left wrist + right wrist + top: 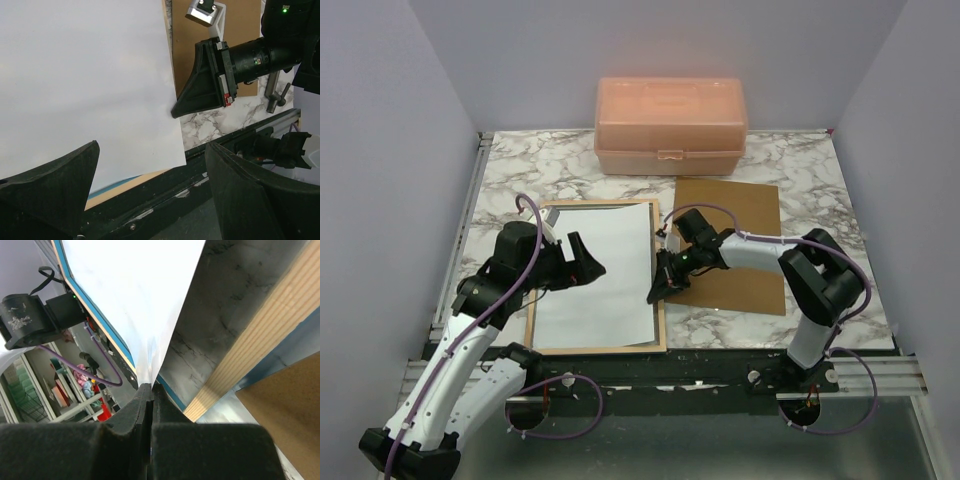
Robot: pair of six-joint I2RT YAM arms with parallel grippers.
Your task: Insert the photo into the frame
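Pale walls close in a grey-veined marble tabletop (pixel 800 160), with a salmon translucent plastic lidded box (pixel 670 125) at its far edge. The step in hand looks like seating the print. The right gripper (pixel 657 293) has its jaws clamped together on the right edge of the thin, limp rectangular paper photo (pixel 600 270), which lies plain white back up. Beneath the sheet and just beside the pinching tips lies the narrow-rimmed rectangular light-wood frame (pixel 600 350), showing blue along its side. The left gripper (pixel 588 262) hangs above the sheet, jaws wide apart, holding nothing. A stiff flat brown backing board (pixel 740 230) lies behind the right jaws. The near corner seems to ride over the rim, so the next move likely calls for nudging the paper square and lowering it inside.
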